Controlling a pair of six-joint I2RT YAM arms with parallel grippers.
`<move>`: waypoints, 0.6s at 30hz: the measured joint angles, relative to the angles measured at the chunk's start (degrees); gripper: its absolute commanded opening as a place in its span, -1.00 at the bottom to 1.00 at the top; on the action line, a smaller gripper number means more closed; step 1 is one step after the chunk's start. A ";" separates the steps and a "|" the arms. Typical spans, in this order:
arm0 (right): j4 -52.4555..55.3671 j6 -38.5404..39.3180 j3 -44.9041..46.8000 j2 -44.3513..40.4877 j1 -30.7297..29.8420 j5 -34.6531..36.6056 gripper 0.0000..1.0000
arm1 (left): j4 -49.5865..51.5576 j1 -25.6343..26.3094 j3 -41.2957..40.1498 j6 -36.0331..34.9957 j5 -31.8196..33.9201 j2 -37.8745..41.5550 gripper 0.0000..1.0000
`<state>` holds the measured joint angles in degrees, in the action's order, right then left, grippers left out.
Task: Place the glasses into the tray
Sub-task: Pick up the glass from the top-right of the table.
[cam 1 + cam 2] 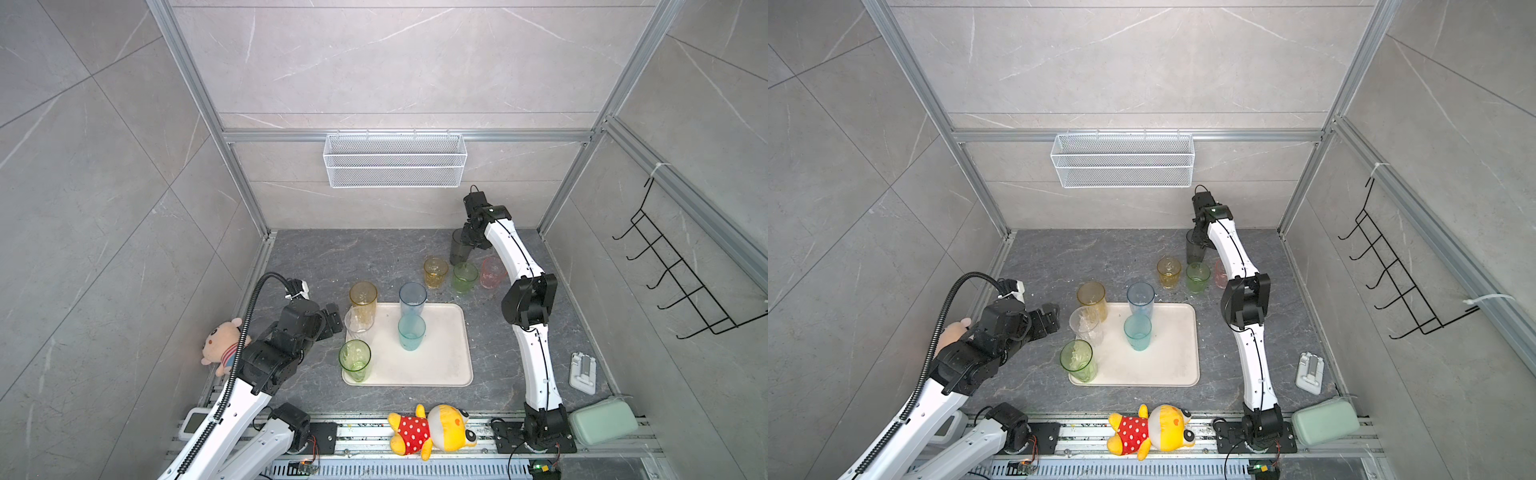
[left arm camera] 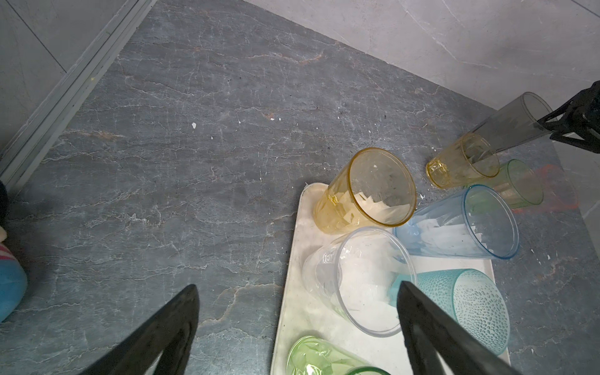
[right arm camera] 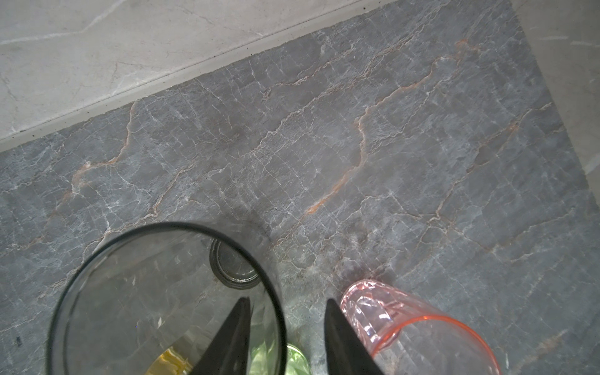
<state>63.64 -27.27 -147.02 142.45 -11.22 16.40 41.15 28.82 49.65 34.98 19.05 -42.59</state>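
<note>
On the grey table (image 1: 316, 257) the tray (image 1: 440, 365) sits mid-frame with five glasses (image 1: 411, 332), and upper right of it the right claw (image 3: 287, 300), closing, has one finger (image 3: 233, 331) inside the grey glass (image 1: 456, 251) to grab it, while the left claw (image 2: 297, 285) hangs open and empty.

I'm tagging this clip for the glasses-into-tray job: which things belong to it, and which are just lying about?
Job: tray; tumblers: amber, clear, tall green, pale blue, teal, yellow, short green, pink, smoke-grey.
Lying about: bear plush, spotted plush, wire basket, hook rack, mint case, grey stand.
</note>
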 measured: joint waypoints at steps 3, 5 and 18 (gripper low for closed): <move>0.00 -0.02 0.00 0.02 0.00 -0.35 -0.34 | 0.00 0.00 0.00 0.00 -0.07 0.02 0.90; 0.00 0.00 0.00 0.02 0.00 -0.42 -0.38 | 0.00 0.00 0.00 0.00 -0.07 0.02 0.90; 0.66 0.04 0.00 0.02 -0.07 1.38 -0.78 | 0.02 0.00 0.00 0.17 -0.11 0.59 0.90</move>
<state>64.29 -27.22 -147.02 142.47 -11.29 17.78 41.17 28.82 49.65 35.16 18.94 -42.00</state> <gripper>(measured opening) 0.139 0.951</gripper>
